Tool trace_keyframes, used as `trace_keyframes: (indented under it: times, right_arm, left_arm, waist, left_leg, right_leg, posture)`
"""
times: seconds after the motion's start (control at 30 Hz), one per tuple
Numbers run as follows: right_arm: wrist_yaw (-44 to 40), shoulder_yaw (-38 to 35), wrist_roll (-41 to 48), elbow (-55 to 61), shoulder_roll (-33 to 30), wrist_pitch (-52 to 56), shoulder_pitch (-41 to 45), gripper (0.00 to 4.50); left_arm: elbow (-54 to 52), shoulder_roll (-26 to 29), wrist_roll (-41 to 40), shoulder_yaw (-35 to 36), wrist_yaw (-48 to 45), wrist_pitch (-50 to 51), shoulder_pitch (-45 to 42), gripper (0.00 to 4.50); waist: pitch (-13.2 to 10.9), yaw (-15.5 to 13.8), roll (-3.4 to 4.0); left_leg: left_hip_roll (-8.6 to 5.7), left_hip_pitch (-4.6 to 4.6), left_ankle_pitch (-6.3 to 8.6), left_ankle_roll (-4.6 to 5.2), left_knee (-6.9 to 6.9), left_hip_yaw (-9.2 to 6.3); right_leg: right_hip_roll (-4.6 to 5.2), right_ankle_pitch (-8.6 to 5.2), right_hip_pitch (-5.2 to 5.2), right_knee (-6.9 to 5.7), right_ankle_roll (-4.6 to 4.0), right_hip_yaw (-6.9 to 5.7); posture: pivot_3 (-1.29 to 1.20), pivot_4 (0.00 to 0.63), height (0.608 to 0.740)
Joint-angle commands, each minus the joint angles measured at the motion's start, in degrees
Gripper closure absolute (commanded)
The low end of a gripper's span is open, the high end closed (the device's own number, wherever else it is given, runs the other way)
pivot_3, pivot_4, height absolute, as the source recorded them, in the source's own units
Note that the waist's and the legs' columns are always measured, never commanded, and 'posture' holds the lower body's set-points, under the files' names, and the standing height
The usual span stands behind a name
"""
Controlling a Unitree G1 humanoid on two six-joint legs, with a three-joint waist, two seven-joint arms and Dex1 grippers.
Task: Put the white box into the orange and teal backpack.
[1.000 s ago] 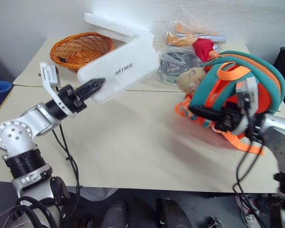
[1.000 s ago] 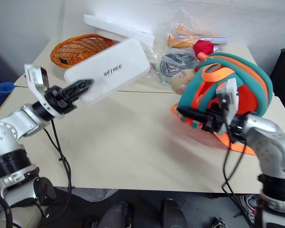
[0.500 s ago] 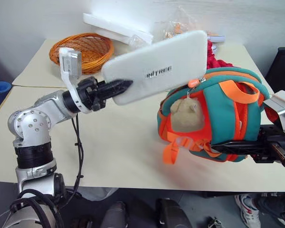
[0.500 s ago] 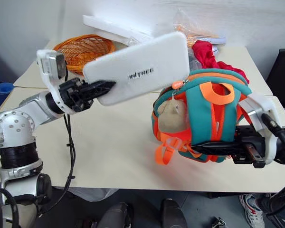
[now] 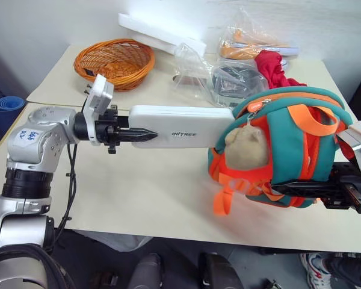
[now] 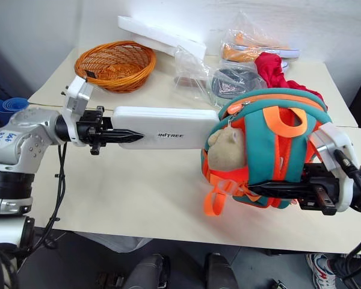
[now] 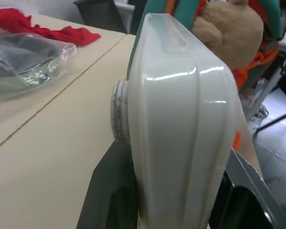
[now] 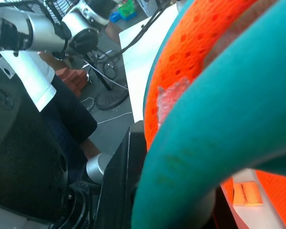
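Observation:
My left gripper (image 5: 143, 136) is shut on one end of the white box (image 5: 180, 126), a flat oblong case with dark lettering. The box hangs level above the table and points right. Its far end meets the teal rim of the orange and teal backpack (image 5: 295, 144), just above the beige plush toy (image 5: 245, 146); I cannot tell whether that end is inside. The backpack stands upright, with my right gripper (image 6: 259, 188) shut on its lower teal border. In the left wrist view the box (image 7: 181, 133) sits edge-on between the fingers.
On the beige table (image 5: 138, 186), an orange wicker basket (image 5: 114, 62) stands at the back left, with a white foam slab (image 5: 162, 33) behind it. Clear plastic bags (image 5: 228, 75) and a red cloth (image 5: 274, 65) lie behind the backpack.
The left wrist has rolled, bringing the box from tilted to level and lower, with its far end now at the backpack's rim. The right gripper raised the backpack upright a second ago and now keeps it there.

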State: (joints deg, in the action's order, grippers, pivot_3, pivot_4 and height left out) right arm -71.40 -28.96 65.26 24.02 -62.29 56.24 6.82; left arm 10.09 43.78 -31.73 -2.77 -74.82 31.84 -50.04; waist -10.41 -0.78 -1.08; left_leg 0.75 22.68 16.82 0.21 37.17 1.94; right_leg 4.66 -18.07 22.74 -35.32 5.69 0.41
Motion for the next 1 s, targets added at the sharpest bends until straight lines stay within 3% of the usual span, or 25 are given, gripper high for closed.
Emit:
trace_keyframes:
  times: [0.03,0.23,0.37,0.6,0.9,1.0]
  right_arm:
    - [-1.8,0.2,-0.5,-0.3,-1.3,-1.5,0.9,4.48]
    - [-4.6,4.0,-4.3,-1.3,-2.2,-4.0,2.5,4.48]
    - [-5.4,7.5,-6.3,-2.3,-2.0,-5.5,5.2,4.48]
    - [-3.9,11.3,-6.9,-1.1,-0.2,-6.0,8.2,4.48]
    - [0.1,12.2,-5.1,1.2,1.9,-4.8,9.0,4.48]
    - [2.9,12.0,-4.8,1.7,3.1,-4.6,9.2,4.5]
  left_arm:
    - [3.9,-2.4,4.2,-3.0,-3.2,-4.9,-6.1,3.24]
    - [10.1,-8.4,7.3,-6.5,-9.8,-8.7,-15.1,3.24]
    - [15.0,-15.9,11.7,-9.6,-9.6,-14.1,-20.1,3.24]
    - [26.5,-32.3,24.1,-14.2,3.2,-26.6,-24.9,3.24]
    - [31.0,-43.2,26.6,-14.4,8.4,-27.7,-25.9,3.24]
    - [30.6,-43.0,26.8,-12.4,11.1,-24.9,-25.9,2.33]
  waist:
    - [0.0,-0.3,0.0]
    - [0.0,-0.6,0.0]
    - [0.0,-0.8,-0.01]
    - [0.0,-0.8,-0.05]
    - [-0.1,-0.5,-0.08]
    - [-0.1,-0.5,-0.08]
  left_leg:
    - [-0.01,0.04,0.0,0.0,0.01,0.0]
    - [-0.03,0.46,0.09,0.21,0.41,0.07]
    - [-0.12,0.72,0.13,0.34,0.88,0.26]
    - [-0.61,0.77,0.15,0.94,1.05,0.3]
    - [-0.55,0.71,0.04,0.76,0.88,0.16]
    - [-0.6,0.68,0.03,0.75,0.92,0.16]
  right_leg:
    - [-0.01,0.0,0.02,0.01,0.0,-0.03]
    - [-0.19,0.05,0.33,-0.33,0.1,-0.1]
    - [-0.47,0.09,0.59,-0.58,0.23,-0.26]
    - [-0.02,0.21,0.59,-0.5,0.47,-0.08]
    - [-0.14,0.31,0.9,-0.63,0.65,0.08]
    - [-0.16,0.31,0.88,-0.69,0.65,0.09]
  posture:
    - [0.0,0.15,0.74]
    - [0.0,0.15,0.74]
    - [0.0,0.15,0.74]
    - [0.0,0.15,0.74]
    - [0.0,0.15,0.74]
    - [0.0,0.15,0.74]
